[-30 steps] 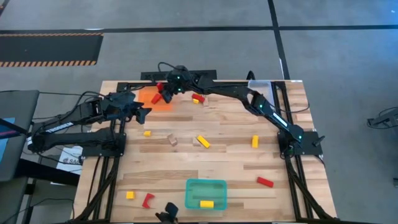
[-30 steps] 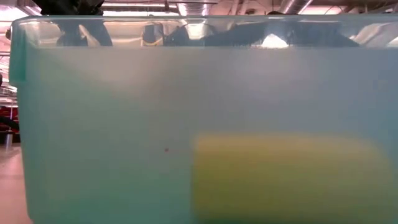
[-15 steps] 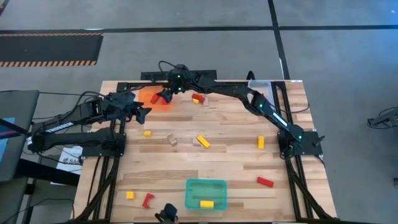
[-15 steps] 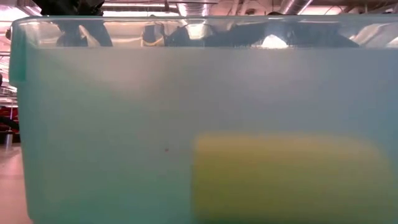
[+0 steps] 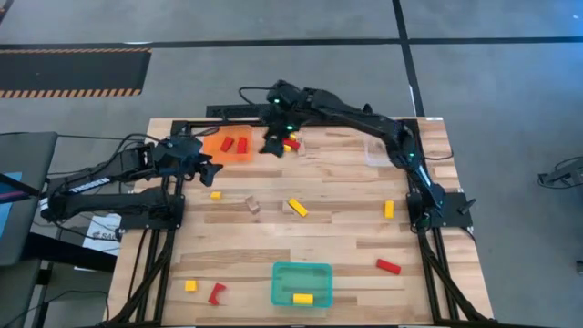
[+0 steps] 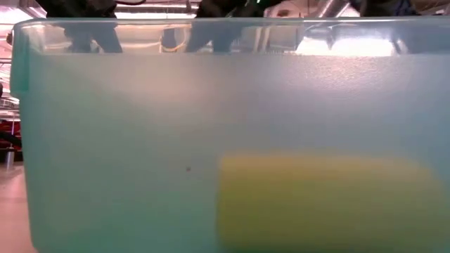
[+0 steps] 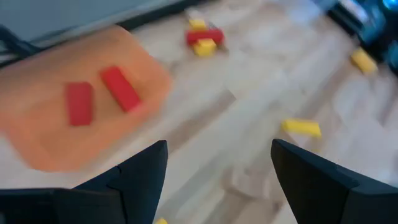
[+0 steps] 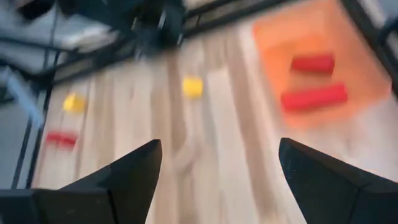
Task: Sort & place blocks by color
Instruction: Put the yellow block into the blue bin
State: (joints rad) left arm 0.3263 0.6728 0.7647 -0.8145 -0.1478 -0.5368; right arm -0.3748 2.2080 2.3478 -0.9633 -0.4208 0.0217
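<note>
In the high view the orange tray (image 5: 214,146) at the far left holds two red blocks (image 5: 235,144). My right gripper (image 5: 271,147) hovers open and empty between that tray and a small cluster of red and yellow blocks (image 5: 291,143). In its wrist view (image 8: 217,168) the two red blocks (image 8: 313,81) lie flat in the tray. My left gripper (image 5: 208,169) waits open just near of the orange tray; it also shows in the left wrist view (image 7: 217,168). The teal tray (image 5: 301,271) at the near edge holds one yellow block (image 5: 302,298). Other blocks lie scattered flat on the table.
Loose blocks: yellow (image 5: 216,194), wood (image 5: 251,206), yellow (image 5: 298,208), red (image 5: 388,266), yellow (image 5: 190,285), red (image 5: 216,293). A clear tray (image 5: 383,137) sits at the far right. The teal tray's wall (image 6: 140,140) fills the low view, with the yellow block (image 6: 323,200) behind it.
My right gripper has moved from above the orange tray toward the table's right, to beside the red and yellow cluster. Two red blocks now lie uncovered in the orange tray. The right arm's elbow has swung toward the far edge.
</note>
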